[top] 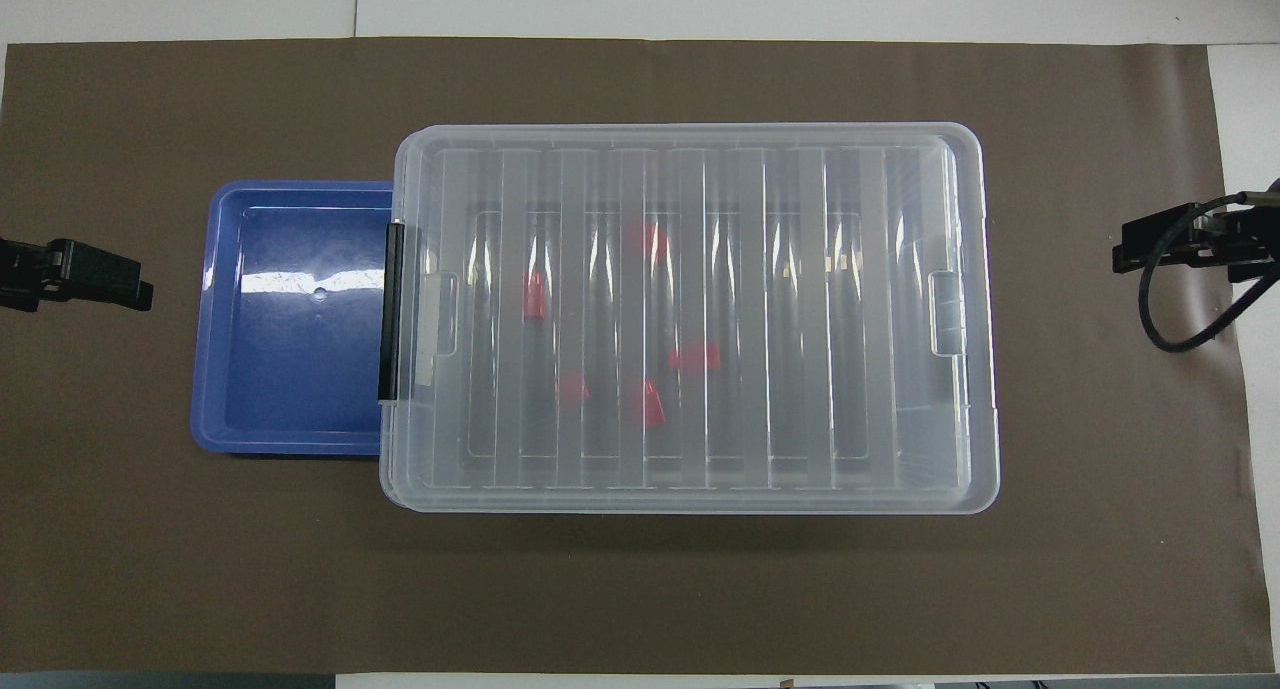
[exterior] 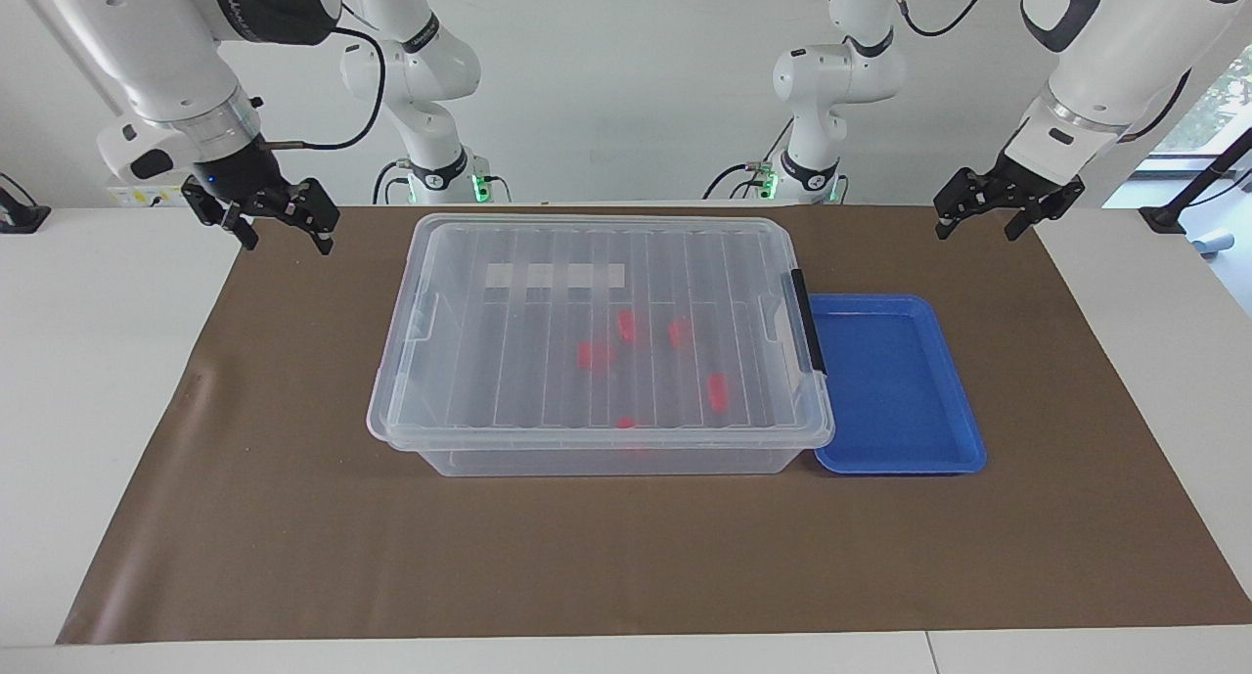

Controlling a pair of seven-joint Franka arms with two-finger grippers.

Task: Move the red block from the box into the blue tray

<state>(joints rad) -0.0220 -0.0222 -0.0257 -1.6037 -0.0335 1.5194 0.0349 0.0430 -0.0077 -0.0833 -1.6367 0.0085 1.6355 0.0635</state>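
The clear box stands mid-table with its ribbed lid shut; it also shows in the overhead view. Several red blocks lie inside, seen through the lid, one of them nearest the black latch. The blue tray lies empty against the latch end, toward the left arm's end, with its edge under the box's rim. My left gripper is open and empty, in the air over the mat's end edge beside the tray. My right gripper is open and empty over the mat at the other end.
A brown mat covers most of the white table. A white label strip is on the box. A black cable loops from the right gripper.
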